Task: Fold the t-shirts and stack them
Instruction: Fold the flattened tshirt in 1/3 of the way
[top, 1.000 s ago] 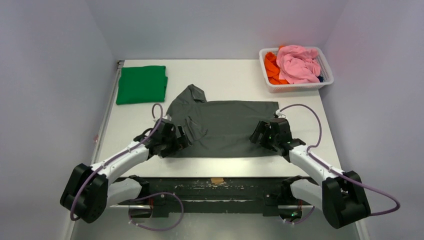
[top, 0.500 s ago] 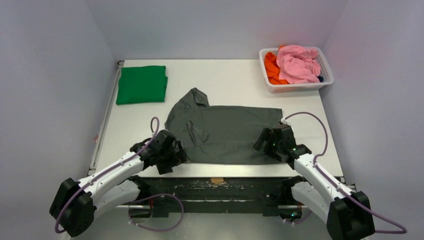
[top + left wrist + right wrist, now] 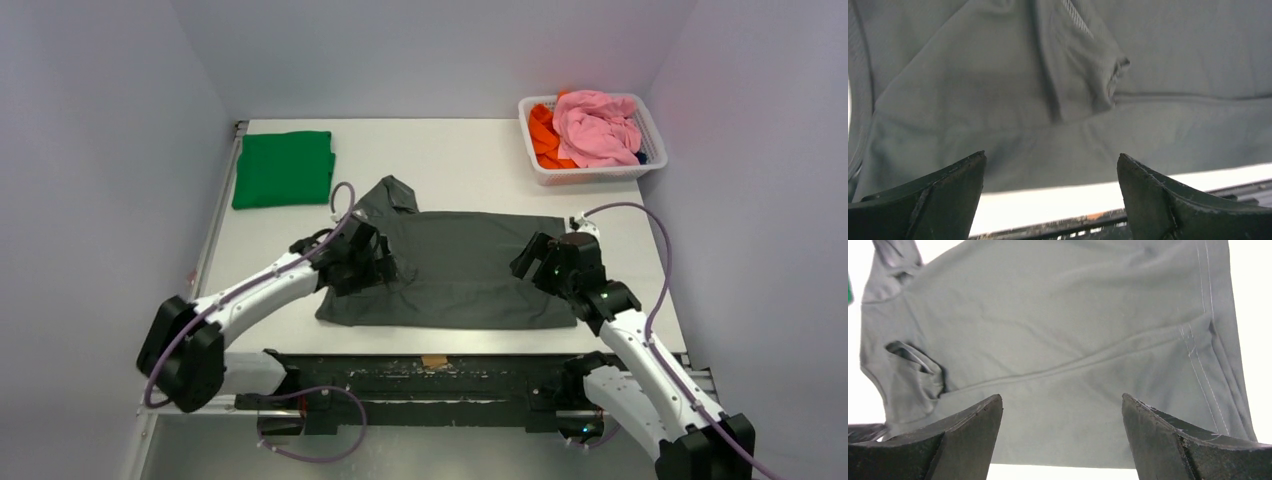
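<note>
Top external view: the dark grey t-shirt [image 3: 460, 270] lies spread flat on the near middle of the white table [image 3: 450, 160]. Its long near edge runs along and just inside the table's near edge, where a dark rail [image 3: 440, 370] crosses. One sleeve [image 3: 392, 192] pokes out at its far left corner. The green t-shirt [image 3: 284, 168] sits folded in the far left corner, well apart from the grey one. The white basket [image 3: 590, 175] stands in the far right corner with pink cloth [image 3: 597, 125] and orange cloth [image 3: 543, 130] heaped in it.

Bare table lies open on the far side, between the green t-shirt and the basket. Narrower bare strips run left and right of the grey t-shirt.

The left gripper [image 3: 372, 266] is over the shirt's left part, near a bunched fold. The right gripper [image 3: 535, 266] is over the right part, close to the side edge. Both arms reach in from the near corners, with purple cables [image 3: 655, 270] looping above them.

In the left wrist view the left gripper [image 3: 1050, 165] has its fingers spread wide with nothing between them; grey cloth and a folded sleeve [image 3: 1083, 65] lie beyond. In the right wrist view the right gripper [image 3: 1060, 402] is likewise spread and holds nothing, with the stitched hem [image 3: 1205, 355] at right.
</note>
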### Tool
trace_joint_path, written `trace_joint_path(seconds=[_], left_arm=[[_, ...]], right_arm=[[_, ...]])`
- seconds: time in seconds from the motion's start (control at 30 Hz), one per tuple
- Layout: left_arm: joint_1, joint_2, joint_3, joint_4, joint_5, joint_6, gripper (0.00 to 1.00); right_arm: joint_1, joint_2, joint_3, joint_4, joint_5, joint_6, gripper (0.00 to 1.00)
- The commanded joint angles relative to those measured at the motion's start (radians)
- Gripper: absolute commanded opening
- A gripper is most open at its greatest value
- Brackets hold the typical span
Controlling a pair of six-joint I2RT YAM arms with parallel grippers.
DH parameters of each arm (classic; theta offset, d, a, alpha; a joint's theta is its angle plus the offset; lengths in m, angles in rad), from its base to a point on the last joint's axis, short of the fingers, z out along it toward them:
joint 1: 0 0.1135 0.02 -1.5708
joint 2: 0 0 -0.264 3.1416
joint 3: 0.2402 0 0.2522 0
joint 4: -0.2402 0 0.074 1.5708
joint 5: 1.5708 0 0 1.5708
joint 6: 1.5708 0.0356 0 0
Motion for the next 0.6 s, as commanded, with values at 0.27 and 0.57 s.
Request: trace_joint_path(seconds=[0.27,0.57], left_arm=[[0.031,0.331,-0.019,0.11,0.013,-0.003,1.0],[0.004,0.127,-0.249,0.045,0.003,-0.122,1.0]], right_arm=[[0.002,-0.089,0.054,0.025,0.102,-0.018,0.9],[0.002,-0.097,0.052,0.044,0.161,-0.032,0.89]])
